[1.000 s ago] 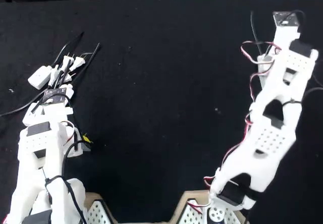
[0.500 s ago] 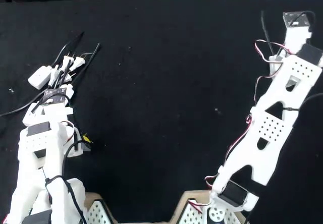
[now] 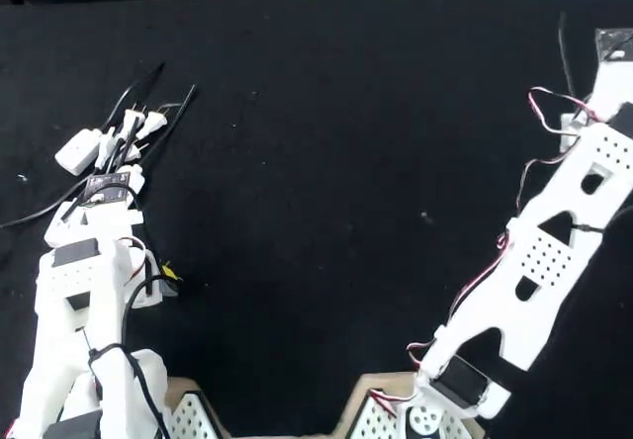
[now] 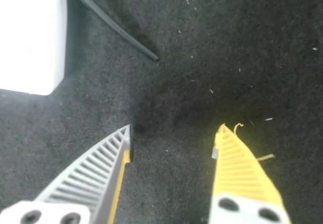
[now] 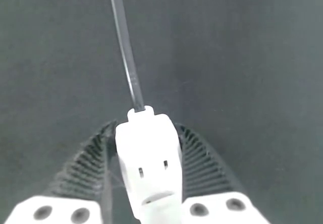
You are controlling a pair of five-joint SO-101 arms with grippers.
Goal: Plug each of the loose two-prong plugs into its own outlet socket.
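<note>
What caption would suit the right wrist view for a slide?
Right pincer clamps a white socket whose black cord trails away over the dark tabletop.

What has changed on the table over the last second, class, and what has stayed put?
The right arm swung outward toward the right side of the table. The right gripper is shut on a corded white socket. The left arm and the pile of plugs and cords beside it stayed where they were.
</note>
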